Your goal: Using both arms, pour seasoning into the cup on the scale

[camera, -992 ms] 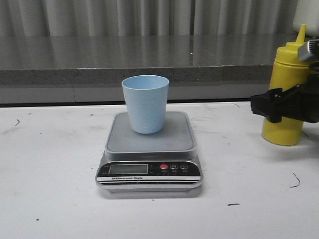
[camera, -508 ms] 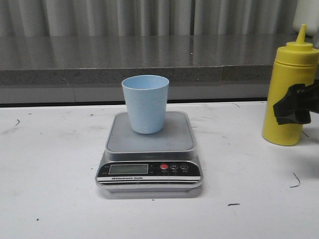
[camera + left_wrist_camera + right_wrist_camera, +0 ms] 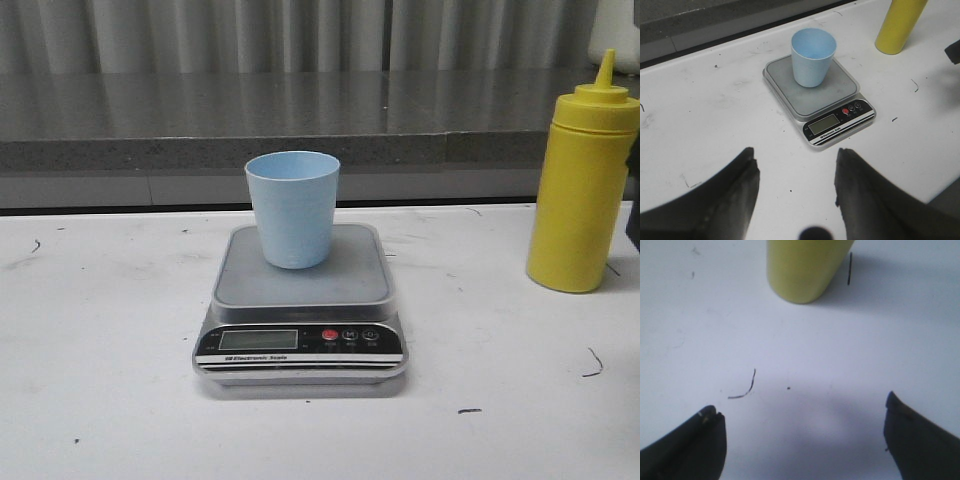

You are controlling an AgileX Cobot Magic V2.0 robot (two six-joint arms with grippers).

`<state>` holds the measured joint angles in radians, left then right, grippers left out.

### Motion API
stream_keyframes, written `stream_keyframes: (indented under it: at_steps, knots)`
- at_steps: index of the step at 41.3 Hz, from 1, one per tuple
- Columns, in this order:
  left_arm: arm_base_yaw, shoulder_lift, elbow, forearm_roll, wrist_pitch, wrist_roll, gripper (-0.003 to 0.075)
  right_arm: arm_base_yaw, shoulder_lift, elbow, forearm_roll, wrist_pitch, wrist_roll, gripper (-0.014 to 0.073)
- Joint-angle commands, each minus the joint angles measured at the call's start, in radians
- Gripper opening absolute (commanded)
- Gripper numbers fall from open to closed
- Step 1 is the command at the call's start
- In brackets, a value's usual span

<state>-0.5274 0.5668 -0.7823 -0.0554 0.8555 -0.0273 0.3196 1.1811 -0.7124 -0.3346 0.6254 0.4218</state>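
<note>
The pale blue cup [image 3: 292, 208] stands upright on the silver-grey scale [image 3: 300, 275] in the middle of the white table; both also show in the left wrist view, cup [image 3: 813, 56] on scale [image 3: 819, 98]. The yellow seasoning bottle [image 3: 582, 190] stands upright at the right, free of any grip. My left gripper [image 3: 796, 172] is open over bare table, well short of the scale. My right gripper [image 3: 802, 415] is open wide, with the seasoning bottle's base [image 3: 805, 267] ahead of it and apart from it. A sliver of the right arm [image 3: 634, 215] shows at the front view's right edge.
A grey stone ledge [image 3: 300, 115] runs along the back of the table, with a curtain behind it. Small dark scuff marks [image 3: 592, 365] dot the white tabletop. A white object [image 3: 615, 30] sits behind the bottle at the top right.
The right gripper, beside the seasoning bottle a second ago, has pulled away to the right and almost left the front view. The bottle, cup and scale have not moved.
</note>
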Motion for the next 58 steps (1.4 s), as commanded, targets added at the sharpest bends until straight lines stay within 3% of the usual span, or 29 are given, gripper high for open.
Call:
stream_keyframes:
  at_steps: [1,9,37,50,55,58]
  knots:
    - [-0.004,0.004,-0.025,-0.007,-0.067,-0.009,0.0346,0.006,-0.086,-0.038,0.107,0.055,-0.109,0.0653]
    - [-0.004,0.004,-0.025,-0.007,-0.067,-0.009,0.0346,0.006,-0.235,-0.038,0.27,0.078,-0.26,0.0653]
    - [-0.004,0.004,-0.025,-0.007,-0.067,-0.009,0.0346,0.006,-0.703,-0.038,0.271,0.299,-0.275,0.0653]
    - [-0.004,0.004,-0.025,-0.007,-0.067,-0.009,0.0346,0.006,-0.784,-0.038,0.271,0.293,-0.275,0.0652]
    - [-0.004,0.004,-0.025,-0.007,-0.067,-0.009,0.0346,0.006,-0.784,-0.038,0.271,0.272,-0.275,0.0598]
    - [-0.004,0.004,-0.025,-0.007,-0.067,-0.009,0.0346,0.006,-0.784,-0.038,0.271,0.255,-0.275,0.0511]
